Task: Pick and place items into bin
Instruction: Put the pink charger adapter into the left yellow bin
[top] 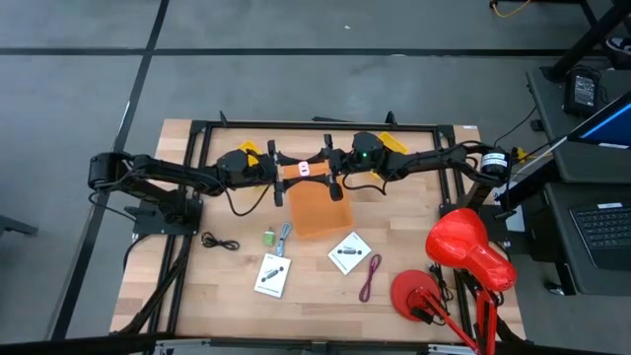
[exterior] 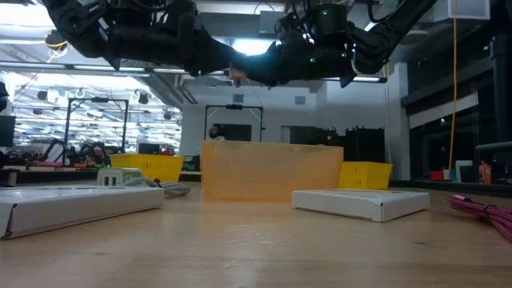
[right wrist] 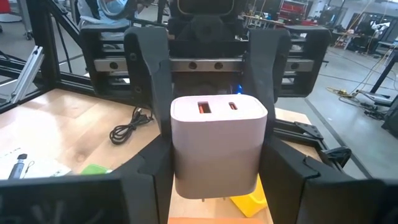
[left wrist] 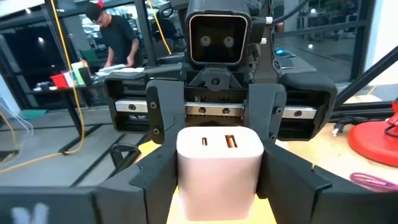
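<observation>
The pink block (top: pixel 304 170), with two sockets in its upper face, hangs in the air over the far edge of the orange bin (top: pixel 317 209). My right gripper (right wrist: pixel 217 180) comes from the table's right and is shut on it. My left gripper (left wrist: pixel 217 190) faces it from the left and is open, its fingers (left wrist: pixel 149 186) standing on either side of the same block. The green cube (top: pixel 269 238), blue-grey cable (top: pixel 284 237), black cord (top: pixel 219 242), two white cards (top: pixel 273 276) (top: pixel 349 252) and dark-red cord (top: pixel 370 276) lie on the table. My right gripper pinches the block by its two opposite side faces (right wrist: pixel 179 163) between its two fingers. The fingers lie level and come from the table's right. The block is lifted clear above the bin, upright, its socket face (right wrist: pixel 217 107) up.
A black frame (top: pixel 197 128) runs round the table's far half. A red object (top: pixel 468 247) and a red round base (top: pixel 419 296) stand at the near right corner. In the low view the cards (exterior: pixel 360 202) lie in front of the bin (exterior: pixel 272 168).
</observation>
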